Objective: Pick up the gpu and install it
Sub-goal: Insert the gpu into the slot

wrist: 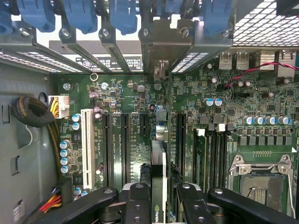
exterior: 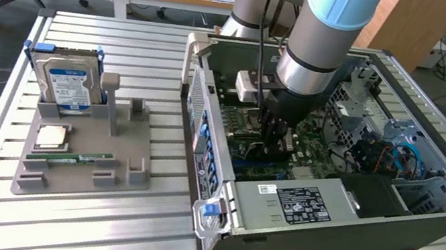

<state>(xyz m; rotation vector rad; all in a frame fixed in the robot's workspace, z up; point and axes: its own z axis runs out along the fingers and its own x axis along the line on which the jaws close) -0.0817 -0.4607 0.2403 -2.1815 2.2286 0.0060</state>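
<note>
Gripper (wrist: 162,198) clamping gpu (wrist: 159,161), motherboard slots (wrist: 125,149) alongside

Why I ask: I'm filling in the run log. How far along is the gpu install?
Done: the gpu is off the grey tray, which holds the hard drive, and inside the open case. In hand: the gripper is shut on it, edge down over the motherboard slots. Left: it is not released; whether it is fully seated I cannot tell.
</note>
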